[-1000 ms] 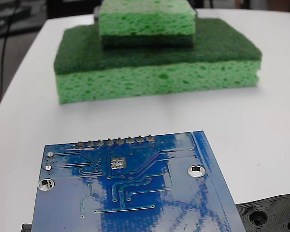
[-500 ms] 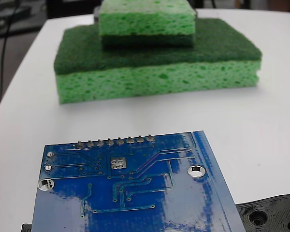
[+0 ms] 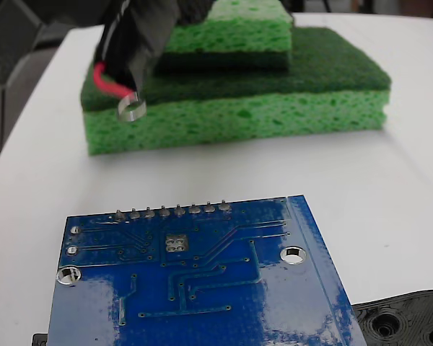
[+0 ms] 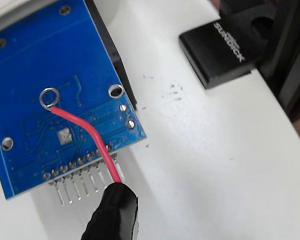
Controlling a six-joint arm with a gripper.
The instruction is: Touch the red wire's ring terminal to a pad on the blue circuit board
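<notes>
The blue circuit board (image 3: 202, 288) lies flat at the bottom of the fixed view, solder side up, with a row of silver pins along its far edge. My gripper (image 3: 141, 36) comes in dark from the top left, the red wire (image 3: 105, 83) fixed to the tip of one finger. The ring terminal (image 3: 130, 108) hangs in the air in front of the sponges, well above and behind the board. In the wrist view the gripper (image 4: 114, 210) carries the red wire (image 4: 87, 130), and the ring terminal (image 4: 49, 96) lines up over the blue circuit board (image 4: 35, 60) near its middle.
Two stacked green sponges (image 3: 260, 94) stand behind the board on the white table (image 3: 390, 194). A black plastic part with holes (image 3: 411, 321) sits at the board's right corner. A black block with lettering (image 4: 225, 45) lies near the table edge in the wrist view.
The gripper with the red wire and ring has come into the fixed view from the top left; before, it was out of frame. The board has not moved.
</notes>
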